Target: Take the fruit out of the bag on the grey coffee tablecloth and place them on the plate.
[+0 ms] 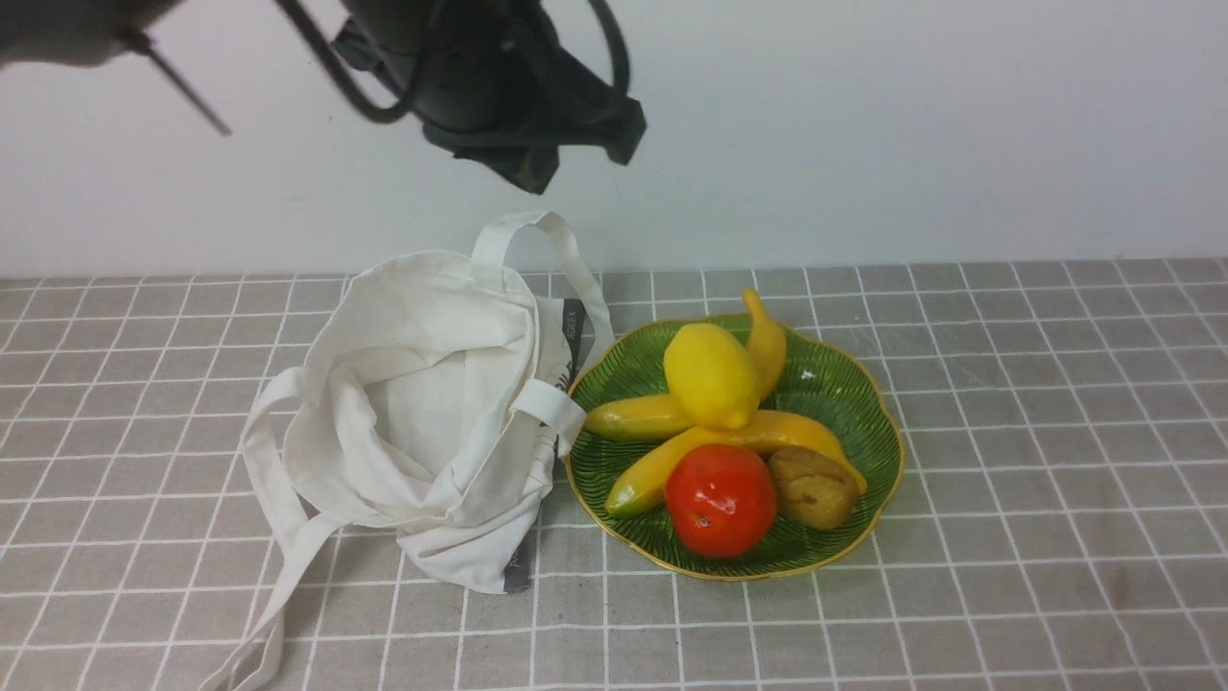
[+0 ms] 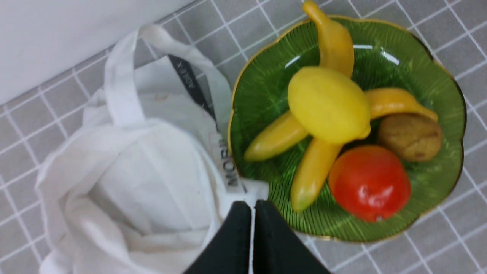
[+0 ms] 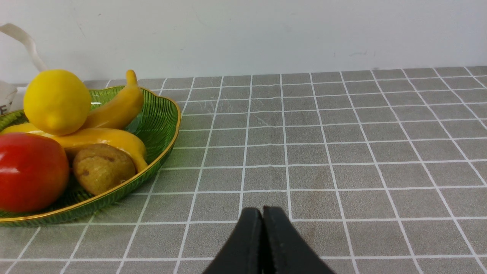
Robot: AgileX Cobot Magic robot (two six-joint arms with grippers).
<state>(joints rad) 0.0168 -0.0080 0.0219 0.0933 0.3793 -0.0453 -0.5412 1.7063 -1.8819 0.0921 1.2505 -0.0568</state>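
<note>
The yellow lemon [image 1: 711,374] lies on the bananas [image 1: 672,451] in the green glass plate [image 1: 854,403], which stands on the grey checked tablecloth [image 1: 1036,461]. It also shows in the left wrist view [image 2: 328,105] and the right wrist view [image 3: 57,101]. The off-white canvas bag [image 1: 422,403] lies slumped and open just left of the plate; I see only cloth inside it [image 2: 152,179]. My left gripper [image 2: 252,207] is shut and empty, held high above the bag and the plate's rim. My right gripper [image 3: 262,213] is shut and empty, low over the bare cloth right of the plate.
A glossy red round fruit [image 1: 720,499] and a brown lumpy fruit [image 1: 814,488] lie at the plate's front. The bag's long strap [image 1: 269,614] trails toward the front left. A white wall stands behind the table.
</note>
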